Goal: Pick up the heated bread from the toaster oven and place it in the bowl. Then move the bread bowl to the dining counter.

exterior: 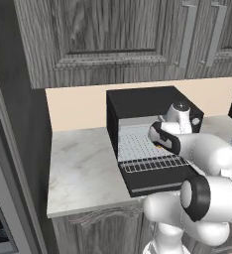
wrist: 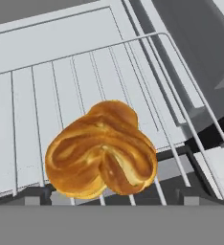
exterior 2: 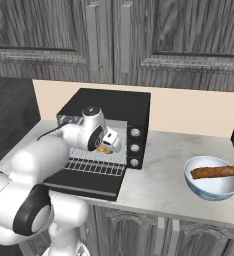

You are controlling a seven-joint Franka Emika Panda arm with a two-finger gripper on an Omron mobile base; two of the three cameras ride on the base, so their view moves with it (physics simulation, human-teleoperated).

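Observation:
The black toaster oven (exterior 2: 114,106) stands on the counter with its door dropped open and its wire rack (wrist: 47,86) showing. The heated bread (wrist: 102,150), a golden twisted lump, lies around the middle of the rack. My gripper (exterior 2: 108,145) reaches into the oven mouth just above the bread (exterior 2: 103,150), open, with its dark tips wide apart on either side of the lump and not touching it. The bowl (exterior 2: 209,192) stands on the counter to the right of the oven. The dining counter is out of view.
A long brown stick-shaped loaf (exterior 2: 215,172) lies across the bowl. The oven door (exterior: 155,179) juts out to the counter's front edge. Grey wall cabinets (exterior: 113,34) hang above. Bare marble counter (exterior: 81,168) lies left of the oven.

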